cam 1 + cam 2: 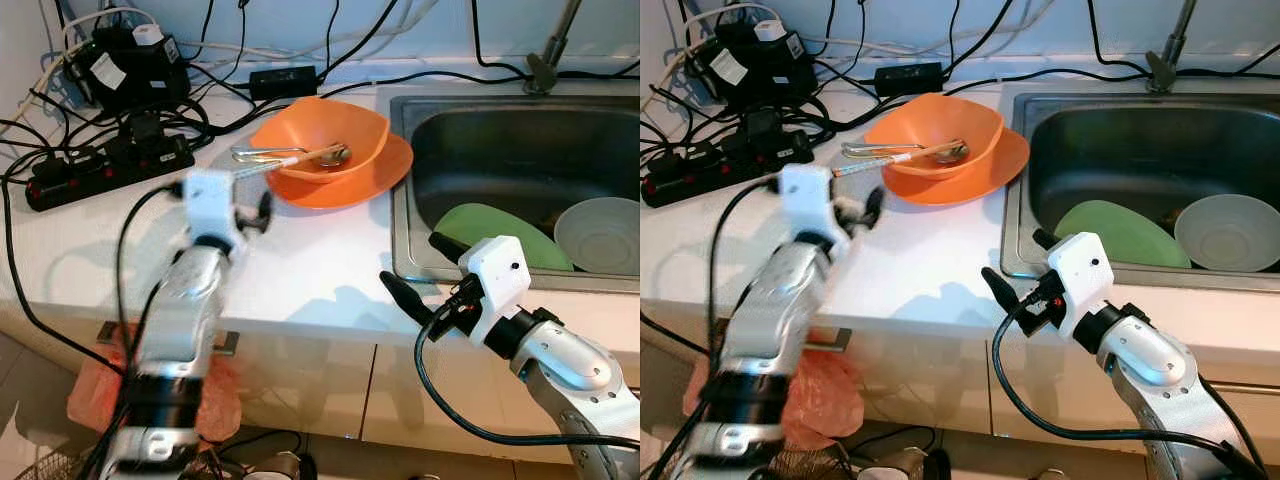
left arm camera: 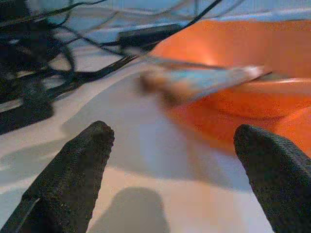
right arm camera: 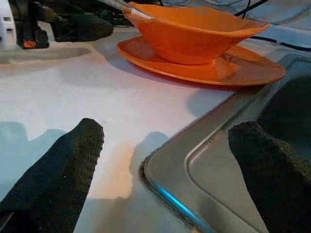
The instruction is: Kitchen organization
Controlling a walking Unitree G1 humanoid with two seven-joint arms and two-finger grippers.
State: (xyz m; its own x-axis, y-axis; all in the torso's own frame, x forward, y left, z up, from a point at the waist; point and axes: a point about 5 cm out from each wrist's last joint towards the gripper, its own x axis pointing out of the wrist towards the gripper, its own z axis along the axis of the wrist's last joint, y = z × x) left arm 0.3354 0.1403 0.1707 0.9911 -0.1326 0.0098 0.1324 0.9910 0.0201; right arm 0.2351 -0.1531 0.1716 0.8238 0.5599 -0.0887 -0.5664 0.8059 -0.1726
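the orange bowl (image 1: 325,138) sits on the orange plate (image 1: 375,175) near the back of the white table (image 1: 300,270), just left of the steel sink (image 1: 405,225). utensils (image 1: 285,155) lie in the bowl with their long axis running across it: the bowl ends rest inside near the middle, and the handles stick out over the bowl's left rim, pointing toward my left side. one is bare metal, another has a pale, patterned handle; in my left wrist view that handle is a blur.

my left claw (image 1: 258,208) hovers over the table just in front of the plate's left edge, close under the jutting handles, its black fingers (image 2: 73,179) apart and holding nothing. my right claw (image 1: 1015,268) hangs at the sink's front left corner, fingers (image 3: 58,174) spread wide and empty, one over the white table, the other over the sink's rim.

behind the bowl and to its left lies a tangle of black cables (image 1: 215,100), a black power strip (image 1: 105,170) full of plugs and a black adapter (image 1: 282,78). inside the sink lie a green plate (image 1: 500,232) and a pale bowl (image 1: 605,235), side by side. a faucet's base (image 1: 545,65) stands on the far rim. below the table edge, an orange bag (image 1: 825,395) hangs.
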